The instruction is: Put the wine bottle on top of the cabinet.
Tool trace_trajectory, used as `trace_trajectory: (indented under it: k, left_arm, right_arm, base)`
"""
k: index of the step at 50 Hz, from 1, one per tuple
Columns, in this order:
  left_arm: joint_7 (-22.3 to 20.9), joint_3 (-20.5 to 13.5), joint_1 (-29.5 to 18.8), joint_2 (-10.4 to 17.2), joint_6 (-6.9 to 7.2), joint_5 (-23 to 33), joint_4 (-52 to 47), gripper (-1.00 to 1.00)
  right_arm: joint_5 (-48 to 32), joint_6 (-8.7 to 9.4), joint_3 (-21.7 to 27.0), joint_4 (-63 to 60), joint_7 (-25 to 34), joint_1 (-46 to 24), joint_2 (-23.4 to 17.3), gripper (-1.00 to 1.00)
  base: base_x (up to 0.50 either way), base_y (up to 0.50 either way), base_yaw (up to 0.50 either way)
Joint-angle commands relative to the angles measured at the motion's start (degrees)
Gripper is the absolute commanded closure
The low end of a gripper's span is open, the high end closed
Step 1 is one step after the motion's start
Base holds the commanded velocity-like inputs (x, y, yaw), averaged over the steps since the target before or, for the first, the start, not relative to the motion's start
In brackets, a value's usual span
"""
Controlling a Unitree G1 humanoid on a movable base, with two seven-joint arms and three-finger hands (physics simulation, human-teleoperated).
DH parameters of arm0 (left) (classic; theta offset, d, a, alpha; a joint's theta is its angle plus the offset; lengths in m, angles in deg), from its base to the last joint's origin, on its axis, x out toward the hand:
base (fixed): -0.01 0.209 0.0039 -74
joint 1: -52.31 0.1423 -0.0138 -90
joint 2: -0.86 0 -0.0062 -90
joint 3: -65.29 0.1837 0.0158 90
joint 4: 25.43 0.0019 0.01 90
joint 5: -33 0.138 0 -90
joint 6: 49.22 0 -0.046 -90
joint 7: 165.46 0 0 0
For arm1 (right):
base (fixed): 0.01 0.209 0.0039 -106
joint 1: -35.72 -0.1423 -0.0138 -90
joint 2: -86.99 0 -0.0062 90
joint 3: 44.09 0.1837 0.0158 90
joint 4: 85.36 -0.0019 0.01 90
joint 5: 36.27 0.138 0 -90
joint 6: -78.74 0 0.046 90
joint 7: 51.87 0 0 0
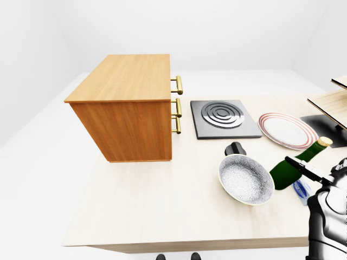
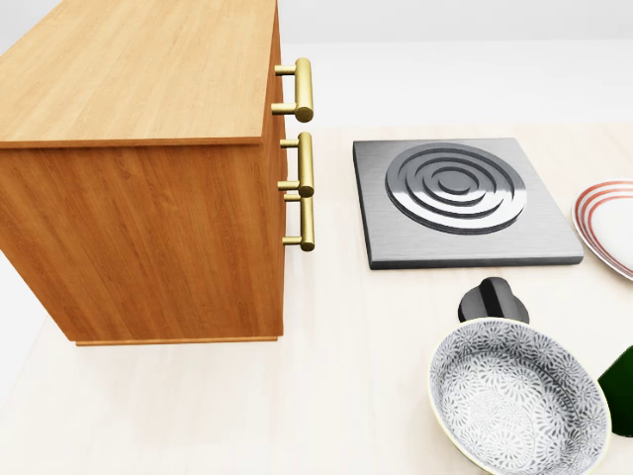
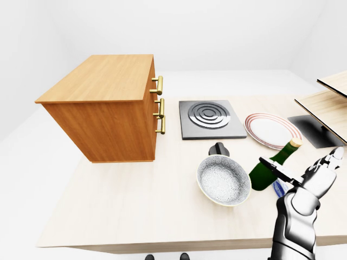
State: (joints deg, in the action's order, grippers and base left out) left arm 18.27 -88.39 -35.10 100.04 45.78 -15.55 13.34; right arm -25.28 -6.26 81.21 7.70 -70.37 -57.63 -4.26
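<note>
The green wine bottle (image 1: pixel 286 171) with a tan cap stands on the pale table (image 1: pixel 162 211), right of the bowl, its neck pointing to the upper right of the left-eye view. My right hand (image 3: pixel 302 172) is at the bottom right. Its fingers are spread open, and one dark finger (image 3: pixel 274 166) reaches across the bottle's shoulder. The wooden cabinet (image 1: pixel 126 108) stands at the left, with a flat bare top (image 1: pixel 127 76) and brass handles (image 2: pixel 302 148) facing right. My left hand is not in view.
A patterned bowl (image 1: pixel 245 179) sits between cabinet and bottle, with a black knob (image 1: pixel 235 148) above it. A grey hob plate (image 1: pixel 223 118) and a red-rimmed plate (image 1: pixel 286 130) lie further up. A wooden shelf rack (image 1: pixel 333 100) stands at the right edge. A small blue object (image 1: pixel 300 190) lies by the bottle.
</note>
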Motion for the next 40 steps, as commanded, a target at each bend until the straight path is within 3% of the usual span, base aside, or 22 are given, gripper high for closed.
trace_trajectory:
  k: [1,40]
  left_arm:
    - [-0.25,-0.23,0.26,-0.1,0.0,-0.07,0.2,-1.0]
    - [1.5,-1.81,0.39,1.17,0.0,-2.7,-0.25,-1.0]
  right_arm:
    - [-0.32,0.0,-1.27,2.57,0.17,-0.27,-0.59,-1.0]
    - [0.32,0.0,-4.29,16.66,0.92,-3.12,-4.2,-1.0]
  base:
    - [0.0,0.0,0.0]
    - [0.0,0.0,0.0]
